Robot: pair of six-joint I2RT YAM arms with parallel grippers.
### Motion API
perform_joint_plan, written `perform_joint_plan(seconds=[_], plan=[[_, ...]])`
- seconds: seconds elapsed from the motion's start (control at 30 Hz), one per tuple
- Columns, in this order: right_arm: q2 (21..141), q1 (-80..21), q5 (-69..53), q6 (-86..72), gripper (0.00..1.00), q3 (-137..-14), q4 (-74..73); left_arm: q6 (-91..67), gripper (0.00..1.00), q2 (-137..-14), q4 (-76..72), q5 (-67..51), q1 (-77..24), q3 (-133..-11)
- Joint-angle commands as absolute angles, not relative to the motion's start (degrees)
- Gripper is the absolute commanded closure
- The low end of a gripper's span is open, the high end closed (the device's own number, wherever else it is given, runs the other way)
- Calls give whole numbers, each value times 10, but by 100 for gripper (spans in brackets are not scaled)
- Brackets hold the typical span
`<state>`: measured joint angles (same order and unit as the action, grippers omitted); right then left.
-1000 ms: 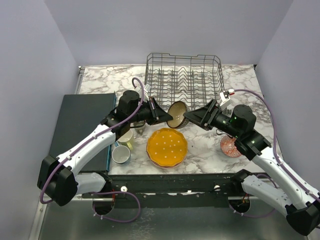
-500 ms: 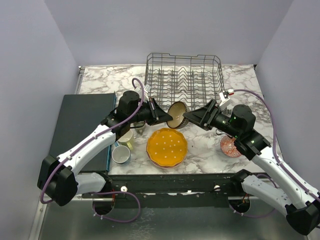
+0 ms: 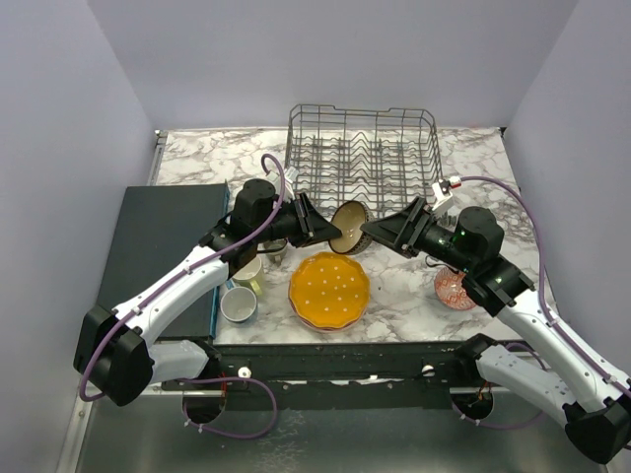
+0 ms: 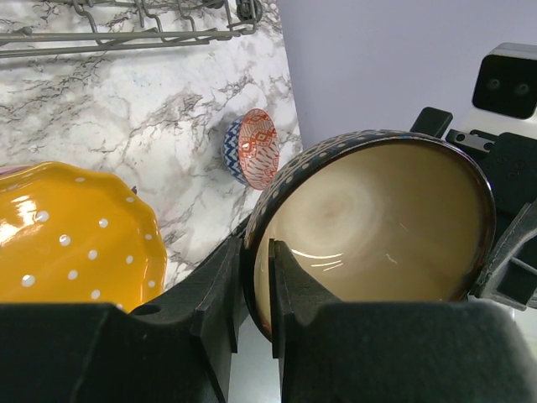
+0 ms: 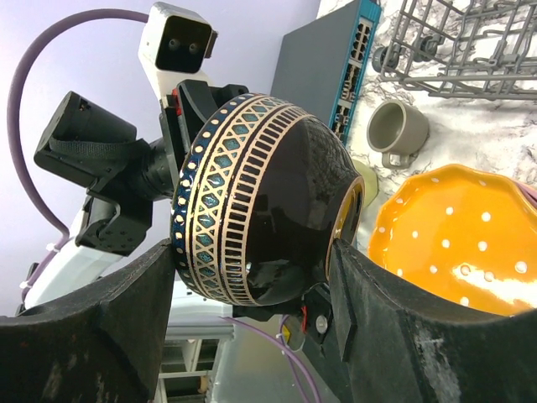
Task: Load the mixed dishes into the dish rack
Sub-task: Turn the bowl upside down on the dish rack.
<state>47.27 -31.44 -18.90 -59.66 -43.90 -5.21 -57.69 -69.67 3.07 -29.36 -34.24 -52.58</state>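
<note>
One dish rack point(image 3: 363, 148) stands at the far side of the marbled surface point(image 3: 207, 163). One brown bowl point(image 3: 349, 227) hangs tipped on its side just in front of the rack, between the two arms. One orange white-dotted plate point(image 3: 329, 290) lies near the front edge, and one small patterned bowl point(image 3: 454, 288) lies to its right, under the right arm. Three mugs, one yellow point(image 3: 248, 271), one grey and one whitish-blue, sit by the edge of the single dark network switch.

The right fingers point(image 5: 126, 311) are clamped wide on the brown bowl, one on its patterned wall and one at its foot. The left fingers point(image 4: 222, 290) straddle its rim, one inside and one outside; I cannot tell whether they press on it.

Against a second ago, bowl, arms and dishes sit in the same places; only the left fingers look slightly wider spread.
</note>
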Motion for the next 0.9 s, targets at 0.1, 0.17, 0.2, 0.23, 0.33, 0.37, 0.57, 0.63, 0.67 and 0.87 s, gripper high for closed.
perform_joint_plan(seconds=[0.1, 0.17, 0.2, 0.23, 0.33, 0.37, 0.57, 0.63, 0.67, 0.87], plan=[[468, -315, -161, -579, 67, -464, -53, -570, 69, -700, -1, -310, -344, -526], [470, -316, -153, -572, 67, -472, -64, -567, 63, -698, 5, -308, -343, -529], [471, -315, -147, -568, 67, -476, -71, -564, 60, -697, 14, -306, -343, -530], [472, -315, -143, -564, 67, -478, -74, -561, 58, -696, 19, -303, -343, -532], [474, -315, -128, -557, 67, -485, -85, -554, 54, -694, 30, -298, -341, -535], [475, -315, -126, -554, 67, -487, -87, -552, 53, -692, 32, -296, -341, -535], [482, -315, -92, -528, 68, -514, -118, -529, 48, -686, 69, -269, -335, -539], [490, -316, -81, -516, 68, -528, -130, -518, 48, -682, 90, -258, -332, -546], [495, -315, -75, -508, 68, -535, -137, -511, 48, -680, 98, -251, -330, -549], [538, -315, -44, -457, 69, -585, -179, -475, 47, -668, 156, -219, -323, -573]])
